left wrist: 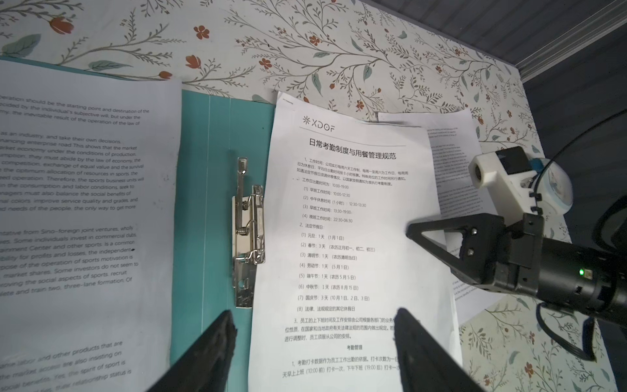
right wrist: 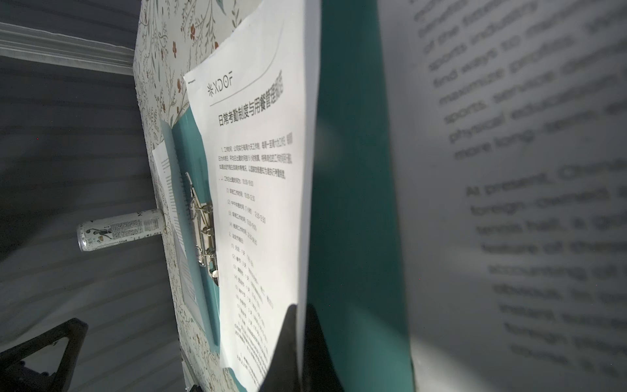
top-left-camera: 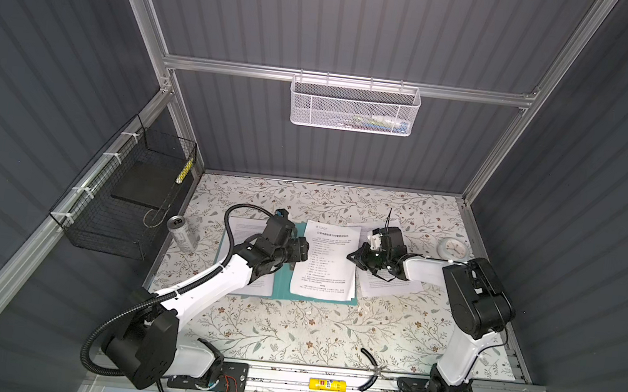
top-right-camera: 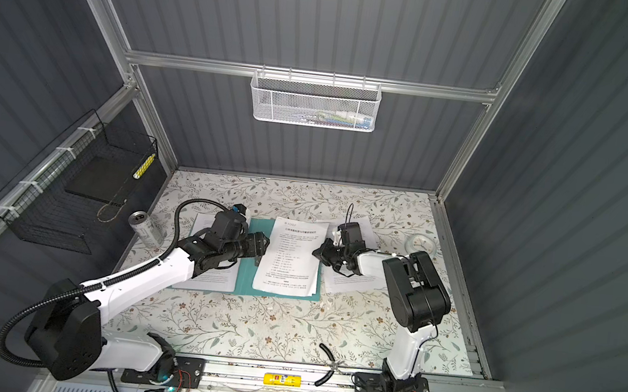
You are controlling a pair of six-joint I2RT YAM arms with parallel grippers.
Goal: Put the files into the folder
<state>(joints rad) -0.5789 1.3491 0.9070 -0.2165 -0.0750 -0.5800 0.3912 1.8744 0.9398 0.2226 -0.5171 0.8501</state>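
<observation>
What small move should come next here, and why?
Probably the right gripper, which seems shut on the right edge of the headed sheet, should slide it a little toward the clip. The sheet lies skewed on the right half of the folder, its left edge beside the clip, not visibly under it. The left gripper hangs open above and holds nothing.

Table surface: floral cloth (top-left-camera: 290, 323), leaf-and-blossom print. Tall can (top-left-camera: 182, 232) stands upright near the cloth's left edge. Round white disc with a clock-like face (top-left-camera: 454, 248) lies near the right edge. Back rail: white mesh basket (top-left-camera: 355, 105) hung on hooks; contents indistinct. Left wall: black wire basket (top-left-camera: 107, 230) holding a flat black slab (top-left-camera: 144, 185) and a yellow-white stick (top-left-camera: 185, 172). Front rail: yellow labelled item (top-left-camera: 327, 384).
</observation>
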